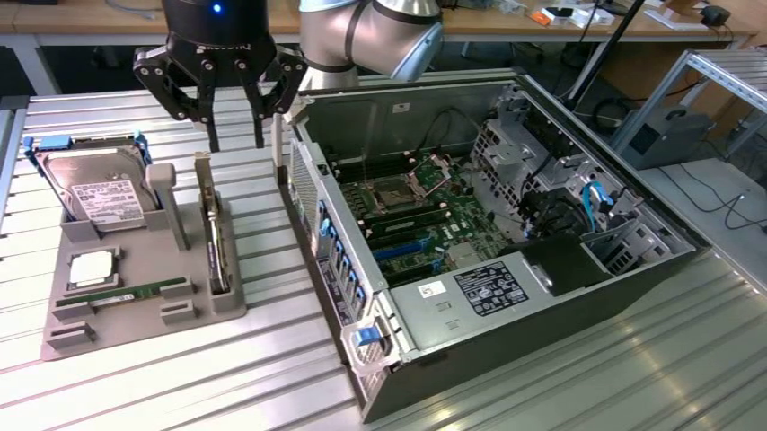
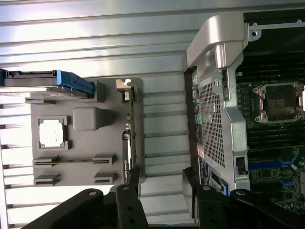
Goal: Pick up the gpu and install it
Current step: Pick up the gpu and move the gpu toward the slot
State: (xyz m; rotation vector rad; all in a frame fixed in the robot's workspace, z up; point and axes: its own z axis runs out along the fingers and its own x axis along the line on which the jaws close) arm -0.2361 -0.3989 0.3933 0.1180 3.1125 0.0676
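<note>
The gpu [image 1: 215, 235] is a thin dark card with a silver bracket. It stands on its edge in a slot along the grey holder tray [image 1: 144, 316], on the side nearest the computer case. My gripper [image 1: 236, 135] hangs open above the bracket end of the card, with nothing between its fingers and clear of the card. From the wrist, the gpu [image 2: 129, 136] runs along the tray's edge, and one black fingertip [image 2: 135, 177] of the gripper [image 2: 162, 183] is over its end.
The open computer case [image 1: 480, 224] lies beside the tray, motherboard [image 1: 414, 215] exposed. A hard drive [image 1: 102, 193], a processor chip [image 1: 93, 268] and a green memory stick [image 1: 138, 292] also sit in the tray. The table is ribbed metal.
</note>
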